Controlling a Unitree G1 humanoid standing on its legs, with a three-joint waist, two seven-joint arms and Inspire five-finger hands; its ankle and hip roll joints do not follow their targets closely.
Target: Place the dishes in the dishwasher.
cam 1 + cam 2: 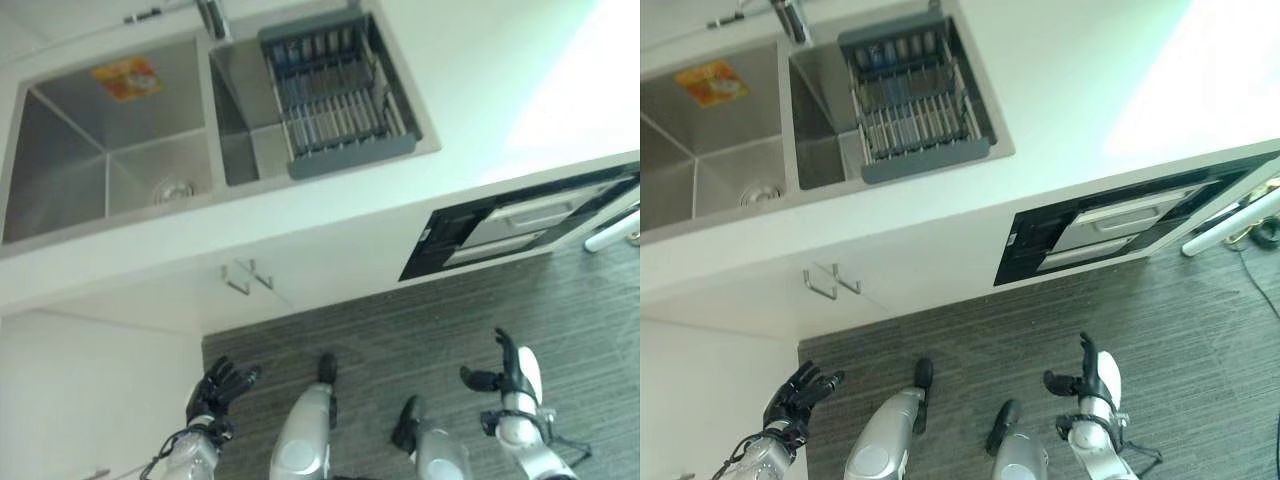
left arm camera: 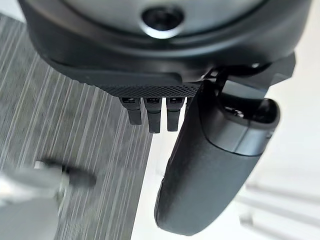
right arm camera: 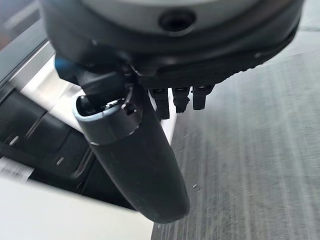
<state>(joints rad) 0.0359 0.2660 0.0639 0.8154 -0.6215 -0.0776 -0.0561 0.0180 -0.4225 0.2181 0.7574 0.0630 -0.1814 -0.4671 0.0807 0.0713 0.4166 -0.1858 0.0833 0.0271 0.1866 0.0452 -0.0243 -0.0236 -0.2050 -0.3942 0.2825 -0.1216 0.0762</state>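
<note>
The dishwasher [image 1: 520,225] is a black-fronted unit with a silver handle, set under the white counter at the right; its dark front [image 3: 40,145] also appears past my right hand in the right wrist view. A grey dish rack [image 1: 335,95] sits across the right basin of the steel sink [image 1: 60,130]; I cannot tell what it holds. My left hand [image 1: 218,392] hangs low over the floor by the white cabinet, fingers [image 2: 152,117] straight, holding nothing. My right hand [image 1: 510,378] is low at the right, below the dishwasher, open and empty.
A faucet [image 1: 212,18] stands behind the sink, and an orange sticker [image 1: 127,77] marks the left basin. Two metal handles [image 1: 248,277] stick out of the cabinet front under the sink. A white bar [image 1: 610,232] shows at the far right. Grey striped floor [image 1: 400,330] lies before the counter.
</note>
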